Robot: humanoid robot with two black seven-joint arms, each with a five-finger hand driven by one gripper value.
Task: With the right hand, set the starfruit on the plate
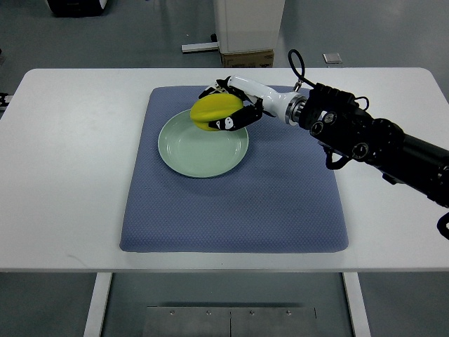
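White table (70,175) carried a blue mat (231,203) with a pale green plate (200,158) on it. Right hand (235,105) was clamped around the yellow starfruit (216,109), over the plate's far rim.

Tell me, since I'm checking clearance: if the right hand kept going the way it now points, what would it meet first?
The right hand, shut on the starfruit, points toward the picture's left over the plate's far rim. Beyond lies only blue mat, then bare table; the way looks free, though its height is unclear.
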